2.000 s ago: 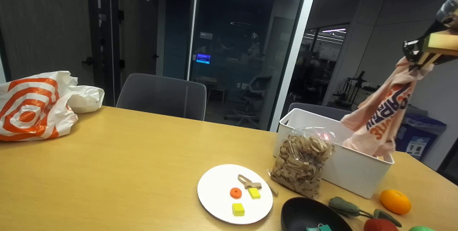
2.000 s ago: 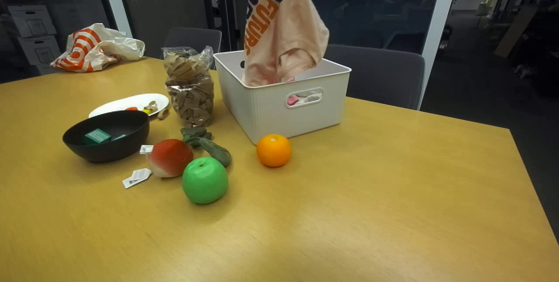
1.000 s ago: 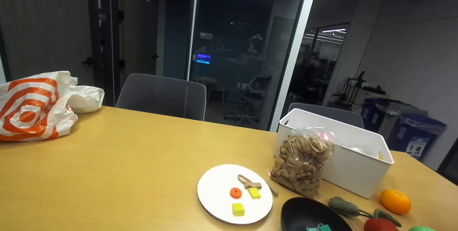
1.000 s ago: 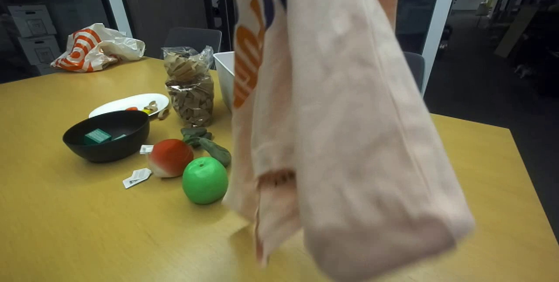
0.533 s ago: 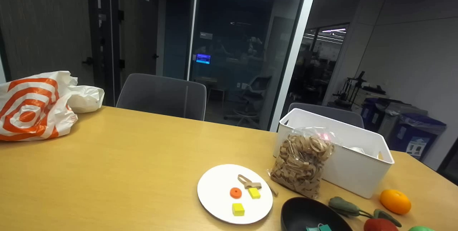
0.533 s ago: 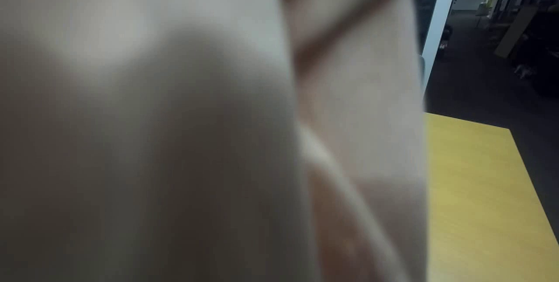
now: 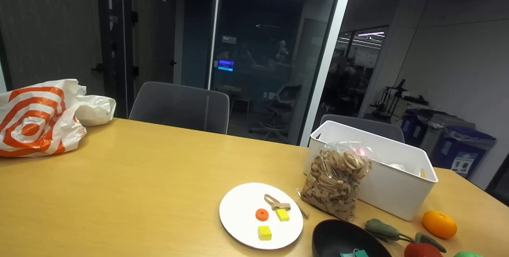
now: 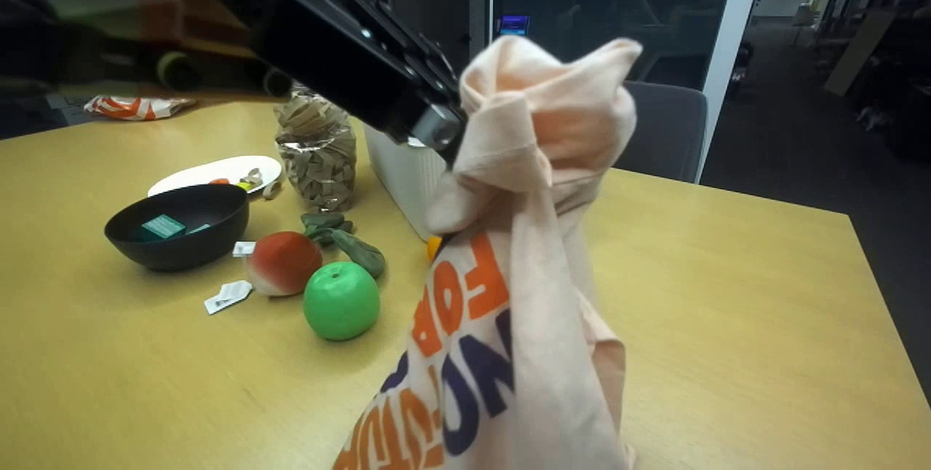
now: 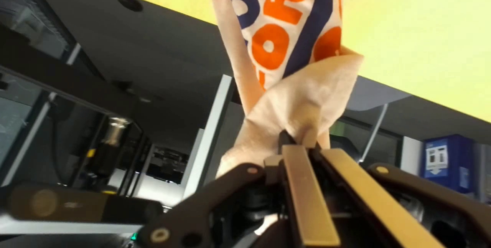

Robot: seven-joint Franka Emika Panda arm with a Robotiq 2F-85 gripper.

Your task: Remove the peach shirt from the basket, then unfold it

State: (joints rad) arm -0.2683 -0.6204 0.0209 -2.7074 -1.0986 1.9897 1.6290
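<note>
The peach shirt (image 8: 553, 310), with orange and dark blue letters, hangs bunched from my gripper (image 8: 452, 142) in an exterior view. Its top is gathered in a creased knot at the fingertips. Its lower part runs out of the bottom of that view. In the wrist view the shirt (image 9: 314, 86) is pinched between the fingertips of my gripper (image 9: 301, 140). The white basket (image 7: 397, 193) stands on the table, apart from the shirt. The shirt partly hides the basket (image 8: 396, 172) in an exterior view. Some white cloth (image 7: 397, 166) shows inside it.
A bag of brown strips (image 7: 336, 185), a white plate (image 7: 238, 217), a black bowl (image 8: 178, 237), a red fruit (image 8: 285, 263), a green apple (image 8: 342, 300) and an orange (image 7: 439, 224) are near the basket. A white-and-orange bag (image 7: 39, 121) lies farther off.
Two seconds ago the shirt's lower end hung into the basket. It has come out, swept close past an exterior camera, and now hangs in front of it, clear of the basket.
</note>
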